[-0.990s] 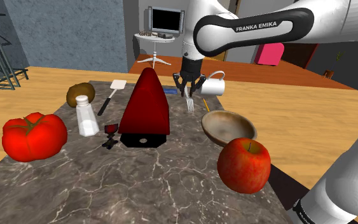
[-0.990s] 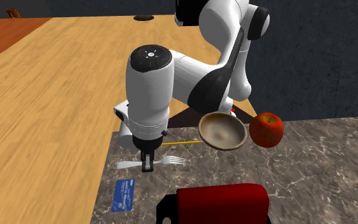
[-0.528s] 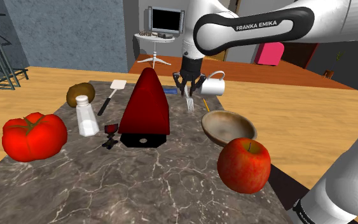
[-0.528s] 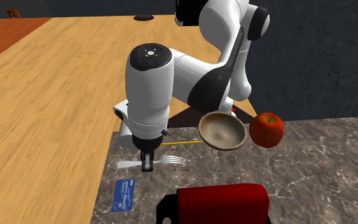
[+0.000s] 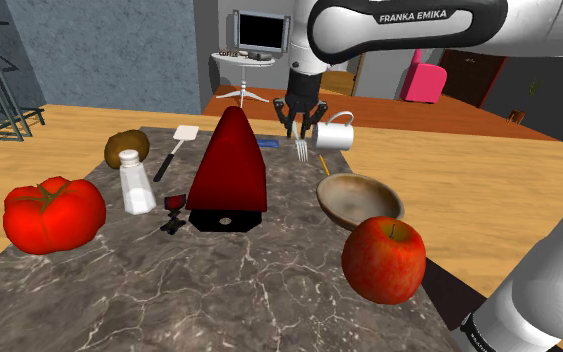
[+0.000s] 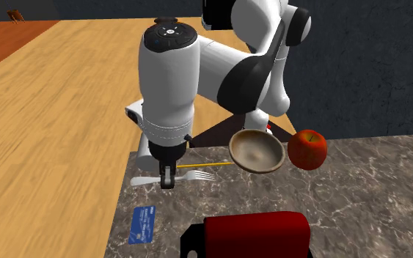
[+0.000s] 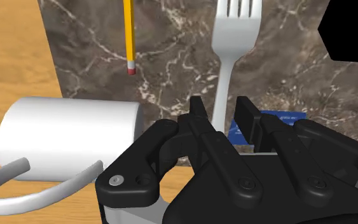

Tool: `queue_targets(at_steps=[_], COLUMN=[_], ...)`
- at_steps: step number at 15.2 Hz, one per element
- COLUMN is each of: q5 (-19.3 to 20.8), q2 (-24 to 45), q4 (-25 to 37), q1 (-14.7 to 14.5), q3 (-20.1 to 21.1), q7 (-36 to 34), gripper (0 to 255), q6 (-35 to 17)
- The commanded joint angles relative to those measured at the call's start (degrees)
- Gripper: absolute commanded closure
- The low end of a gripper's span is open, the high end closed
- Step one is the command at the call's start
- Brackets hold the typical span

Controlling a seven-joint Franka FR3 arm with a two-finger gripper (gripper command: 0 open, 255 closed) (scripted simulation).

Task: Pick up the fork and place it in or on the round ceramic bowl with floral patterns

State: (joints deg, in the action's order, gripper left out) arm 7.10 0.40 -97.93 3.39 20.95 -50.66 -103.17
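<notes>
Gripper (image 5: 300,128) higher than half sec ago — fork (image 5: 301,151) up w/ it, handle clamped between fingers, looks clear of marbled counter (image 5: 219,290). Grasp done. Next — carry to bowl (image 5: 359,198), near, by apple (image 5: 384,258).

From the gripper (image 5: 298,130), fork (image 5: 300,150) clasped in it, the way to the bowl (image 5: 340,204) is open table (image 5: 219,290), with just a yellow pencil (image 7: 129,32) lying flat on it. A white mug (image 5: 336,131) stands close beside the gripper on the shoulder view's right, a tall red cone (image 5: 228,160) on its left. A red apple (image 5: 384,258) sits just beside the bowl's near rim; the room over the bowl is free
</notes>
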Motion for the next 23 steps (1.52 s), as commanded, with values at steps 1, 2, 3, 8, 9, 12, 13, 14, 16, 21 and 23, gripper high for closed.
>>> queue_targets(at_steps=[1, 2, 3, 8, 9, 12, 13, 14, 16, 21, 23], q5=[0.1, 0.1, 0.1, 0.4, 0.5, 0.8, 0.9, 1.0, 0.1, -4.0, -5.5], q2=[0.3, 0.4, 0.5, 1.4, 1.6, 2.4, 2.7, 3.0, 0.6, -10.8, -15.1], q4=[1.9, 2.8, 3.8, 8.6, 9.7, 13.0, 14.1, 15.3, 12.4, -0.2, -4.4], q1=[-0.1, -0.1, -0.1, -0.3, -0.3, -0.5, -0.6, -0.7, -0.6, -1.2, -1.8], q3=[0.1, 0.1, 0.1, 0.3, 0.3, 0.4, 0.5, 0.5, 0.6, 0.7, 0.7], q7=[0.0, 0.1, 0.1, 0.3, 0.4, 0.4, 0.4, 0.5, 0.3, -0.5, -0.8], gripper=[255, 255, 255, 255, 255, 255, 255, 255, 255, 255, 255], q6=[1.7, 2.5, 3.3, 7.4, 8.2, 10.8, 11.7, 12.6, 11.9, 10.0, 9.8])
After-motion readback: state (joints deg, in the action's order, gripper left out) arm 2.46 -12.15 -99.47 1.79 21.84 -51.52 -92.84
